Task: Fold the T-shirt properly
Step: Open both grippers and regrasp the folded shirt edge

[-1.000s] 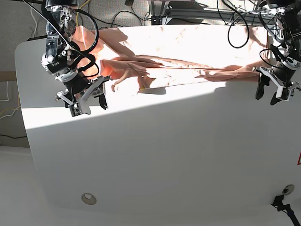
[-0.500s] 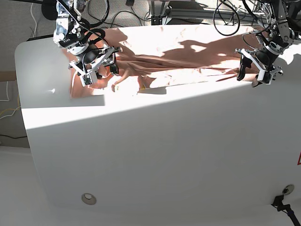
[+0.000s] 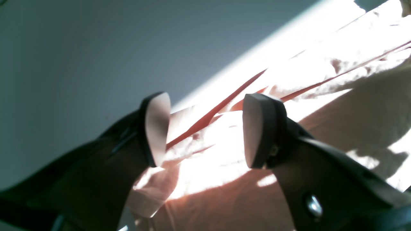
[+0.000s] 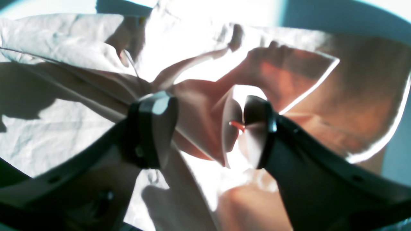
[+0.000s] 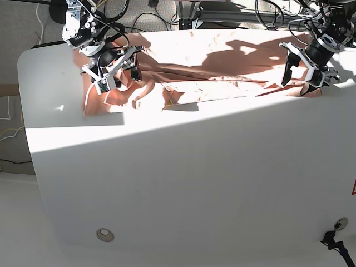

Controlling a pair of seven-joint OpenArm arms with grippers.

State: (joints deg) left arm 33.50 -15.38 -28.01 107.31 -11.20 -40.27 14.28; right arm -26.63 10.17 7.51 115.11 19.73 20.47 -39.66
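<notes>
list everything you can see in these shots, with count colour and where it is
T-shirt: 1, salmon pink, wrinkled, spread along the far edge of the table, partly in shadow
table: 1, white, fills most of the base view, sunlit band across the far part
round fitting: 1, grey metal, near left corner of the table
cables: several, black, behind the table's far edge
left gripper: 1, black, open, over the shirt's end on the base view's right
right gripper: 1, black, open, over bunched cloth at the shirt's end on the base view's left

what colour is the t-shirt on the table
Plain salmon-pink, no pattern; the T-shirt shows best in the base view.
</notes>
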